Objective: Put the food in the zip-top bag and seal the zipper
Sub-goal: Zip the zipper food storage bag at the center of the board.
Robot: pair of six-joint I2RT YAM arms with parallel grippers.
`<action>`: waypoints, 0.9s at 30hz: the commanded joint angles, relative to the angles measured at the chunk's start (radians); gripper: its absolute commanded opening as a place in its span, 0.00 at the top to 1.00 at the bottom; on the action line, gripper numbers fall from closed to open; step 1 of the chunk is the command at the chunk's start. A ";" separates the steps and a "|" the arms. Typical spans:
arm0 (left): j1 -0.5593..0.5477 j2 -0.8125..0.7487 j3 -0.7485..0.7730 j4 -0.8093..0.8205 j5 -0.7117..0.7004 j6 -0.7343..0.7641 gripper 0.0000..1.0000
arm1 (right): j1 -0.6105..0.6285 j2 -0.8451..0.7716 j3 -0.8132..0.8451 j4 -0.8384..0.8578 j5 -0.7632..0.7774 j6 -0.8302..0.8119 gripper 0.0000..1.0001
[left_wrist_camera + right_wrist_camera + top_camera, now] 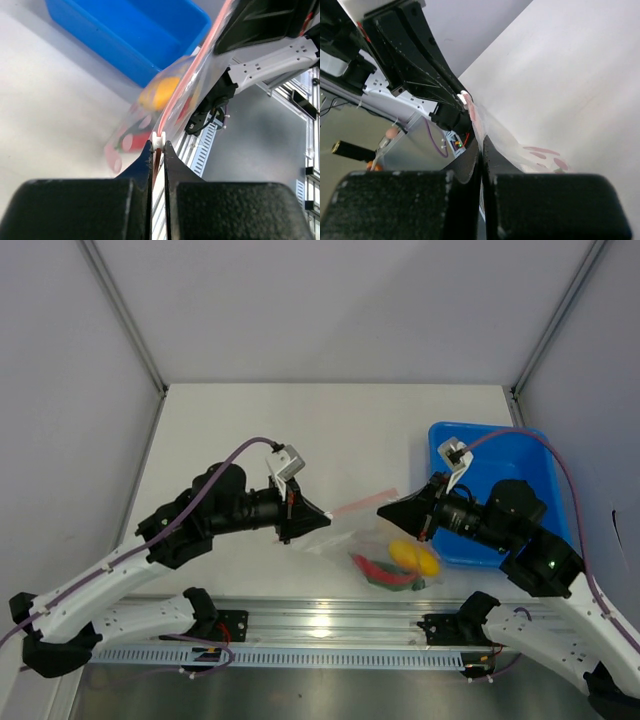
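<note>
As seen from above, slung between the two arms over the white table: zip-top bag, clear and crinkled, with the zipper as a pink line along its far edge. Left gripper clamped tight on the left end of that strip, right gripper clamped tight near its right end, tip facing tip and near together. Food inside the bag, sagging in the lower right corner, below and nearer than the right gripper: yellow piece, red chili, dark green piece. Cannot tell whether that corner rests on the table. Blue bin just behind the right arm.

From the left wrist: fingers closed to a thin slit, gripping the zipper, with a small white piece right at the tips. Pink strip running away from the tips, up and to the right. Yellow piece blurred behind the film, left of the strip, well beyond the fingertips. Blue bin further off.

From the right wrist: fingers pressed together on the bag's clear film, no gap visible. Film with pink dots spreading to the right of the tips, over the table. Left gripper opposite, close, white piece at its tip.
</note>
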 commanded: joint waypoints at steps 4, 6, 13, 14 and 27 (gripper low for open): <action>0.016 -0.102 -0.045 -0.161 -0.125 -0.007 0.99 | -0.032 -0.051 0.106 -0.041 0.123 -0.061 1.00; 0.016 -0.137 -0.056 -0.178 -0.145 -0.021 0.99 | -0.034 -0.053 0.117 -0.055 0.138 -0.070 1.00; 0.016 -0.231 -0.091 -0.265 -0.231 -0.065 0.99 | -0.034 -0.064 0.154 -0.106 0.173 -0.080 1.00; 0.016 -0.240 -0.105 -0.276 -0.243 -0.070 0.99 | -0.034 -0.065 0.158 -0.111 0.175 -0.077 1.00; 0.016 -0.355 -0.125 -0.342 -0.434 -0.157 0.62 | -0.034 -0.009 0.065 -0.065 0.058 0.035 1.00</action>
